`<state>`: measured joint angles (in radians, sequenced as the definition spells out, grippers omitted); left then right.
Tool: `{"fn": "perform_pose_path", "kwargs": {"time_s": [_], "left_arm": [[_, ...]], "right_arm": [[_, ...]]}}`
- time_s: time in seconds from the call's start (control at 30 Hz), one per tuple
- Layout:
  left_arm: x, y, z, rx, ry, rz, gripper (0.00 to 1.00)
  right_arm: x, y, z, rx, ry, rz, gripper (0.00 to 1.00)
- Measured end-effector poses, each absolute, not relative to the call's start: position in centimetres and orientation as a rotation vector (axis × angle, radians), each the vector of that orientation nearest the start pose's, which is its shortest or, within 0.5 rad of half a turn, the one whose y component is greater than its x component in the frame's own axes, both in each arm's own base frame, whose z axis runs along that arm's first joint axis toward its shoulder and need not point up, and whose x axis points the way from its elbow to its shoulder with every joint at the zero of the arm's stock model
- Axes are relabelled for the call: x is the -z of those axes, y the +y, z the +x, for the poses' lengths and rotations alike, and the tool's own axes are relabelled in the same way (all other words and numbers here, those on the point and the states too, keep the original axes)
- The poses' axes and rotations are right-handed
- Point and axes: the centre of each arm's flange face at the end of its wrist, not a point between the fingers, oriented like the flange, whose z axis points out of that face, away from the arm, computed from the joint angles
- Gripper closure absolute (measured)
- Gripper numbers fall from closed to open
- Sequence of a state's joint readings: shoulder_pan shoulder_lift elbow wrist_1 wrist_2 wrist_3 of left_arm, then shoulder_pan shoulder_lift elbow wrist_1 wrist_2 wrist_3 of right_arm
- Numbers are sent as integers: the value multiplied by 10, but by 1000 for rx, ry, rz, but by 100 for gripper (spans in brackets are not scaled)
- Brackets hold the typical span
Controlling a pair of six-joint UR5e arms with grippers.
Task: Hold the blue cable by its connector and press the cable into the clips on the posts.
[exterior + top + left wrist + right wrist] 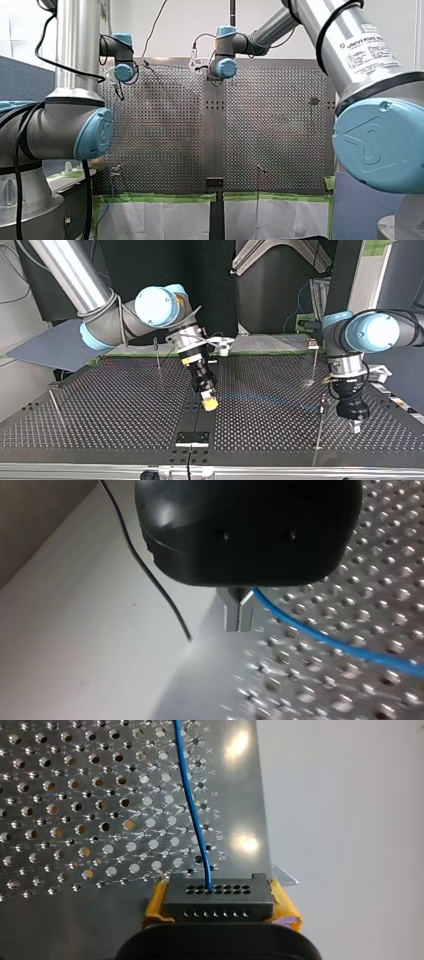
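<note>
Nearest in the top view, my left gripper (356, 426) hangs low over the table (100, 410). Its metal fingers are drawn together with the blue cable (325, 641) issuing at their root, apparently pinched to keep the run taut. Further in, my right gripper (210, 402) clamps the connector (218, 901) between yellow pads, anchoring that end. Beyond, the posts (314, 362) seemingly carry no cable yet.

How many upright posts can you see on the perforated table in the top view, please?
4 posts, all in the top view: one at the back left, one at the front left, one at the back right, one at the front right. Others may be hidden.
</note>
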<state>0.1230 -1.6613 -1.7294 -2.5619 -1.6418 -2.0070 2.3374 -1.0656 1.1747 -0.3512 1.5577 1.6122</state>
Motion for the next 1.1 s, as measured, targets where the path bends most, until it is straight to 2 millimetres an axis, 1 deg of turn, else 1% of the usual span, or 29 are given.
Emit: {"fn": "perform_pose_path", "kwargs": {"time_s": [0.07, 0.13, 0.3, 0.43, 0.63, 0.73, 0.9, 1.03, 1.07, 1.1], "left_arm": [[-419, -57, 562, 233, 1188, -409, 100], [-416, -55, 566, 237, 1186, -413, 100], [-419, -49, 572, 255, 1167, -420, 100], [-422, -50, 573, 268, 1164, -408, 100], [-422, -51, 574, 279, 1167, -399, 100], [-419, -51, 576, 282, 1173, -401, 100], [-406, -51, 581, 287, 1196, -399, 100], [-404, -53, 583, 300, 1203, -392, 100], [-404, -53, 583, 308, 1204, -390, 89], [-404, -53, 583, 316, 1206, -388, 89]], "right_arm": [[-416, -427, 596, -1952, -663, 1510, 100], [-412, -432, 600, -1951, -664, 1514, 100], [-406, -442, 608, -1943, -669, 1525, 100], [-403, -450, 614, -1941, -672, 1527, 100], [-397, -463, 618, -1927, -685, 1539, 100], [-401, -469, 618, -1927, -684, 1536, 100], [-417, -477, 617, -1945, -670, 1507, 100], [-421, -478, 617, -1947, -667, 1502, 100], [-421, -479, 617, -1947, -667, 1502, 100], [-421, -479, 617, -1947, -668, 1502, 100]]}}
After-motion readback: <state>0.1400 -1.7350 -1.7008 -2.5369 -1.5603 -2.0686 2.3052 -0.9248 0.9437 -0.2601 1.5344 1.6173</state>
